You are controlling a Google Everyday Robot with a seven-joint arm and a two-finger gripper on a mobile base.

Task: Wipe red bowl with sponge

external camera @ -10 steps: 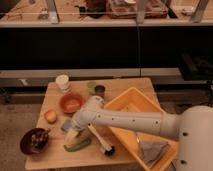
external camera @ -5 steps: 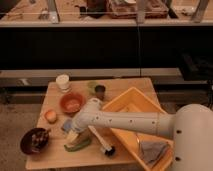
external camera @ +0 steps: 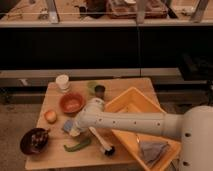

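- Low over the wooden table (external camera: pixel 125 89), the gripper (external camera: pixel 75 128) is at the sponge (external camera: pixel 67 125), right against it. The wrist blocks my view, so I cannot tell if it is open or closed, or whether it has hold of the sponge.
- The red bowl (external camera: pixel 71 103) sits near but apart, straight beyond the sponge toward the table's far edge.
- I would expect a short lift and carry straight back to the bowl.
- The black-headed brush (external camera: pixel 102 144) lies just beside the forearm, where a low swing might knock it.
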